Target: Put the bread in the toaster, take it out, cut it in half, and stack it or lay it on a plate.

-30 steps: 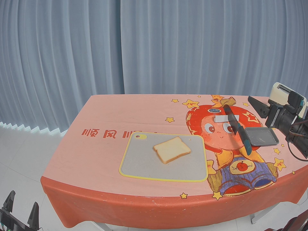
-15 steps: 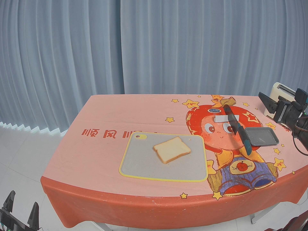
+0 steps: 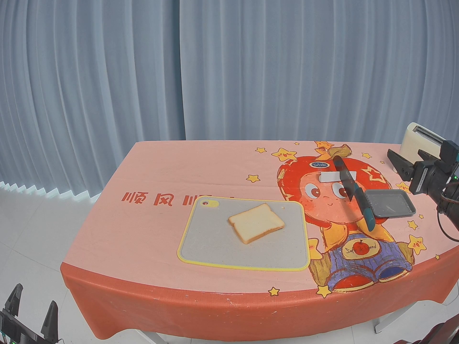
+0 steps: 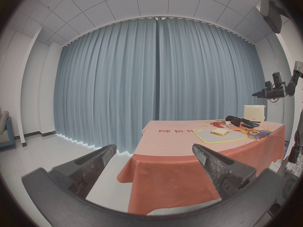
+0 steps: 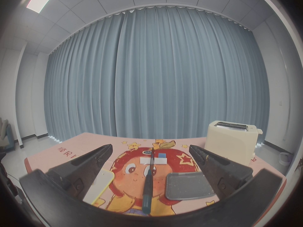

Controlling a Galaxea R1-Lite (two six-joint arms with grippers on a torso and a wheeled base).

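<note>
Bread slice [image 3: 256, 222] flat on the cutting board [image 3: 210, 247], both pincers gaping!

On the counter [image 3: 158, 177] the yellow-rimmed board sits toward 6 o'clock and carries the one whole slice, resting right of its middle. At 3 o'clock from the board, well apart, lies the grey tray [image 3: 389, 203]. The knife [image 3: 355, 192] is just beside the tray's 9 o'clock edge, with its dark blade toward 11 o'clock and its teal handle toward 5 o'clock. The cream toaster [image 3: 420, 142] stands at the counter's 2 o'clock corner, slots facing up; what is inside them can't be made out. The right pincer [image 3: 399, 162] hangs in the air in front of the toaster, at 1 o'clock from the tray, jaws wide apart and gripping nothing. The left pincer [image 3: 32, 306] is down below the counter's 8 o'clock corner, jaws spread too, nothing in them.
</note>
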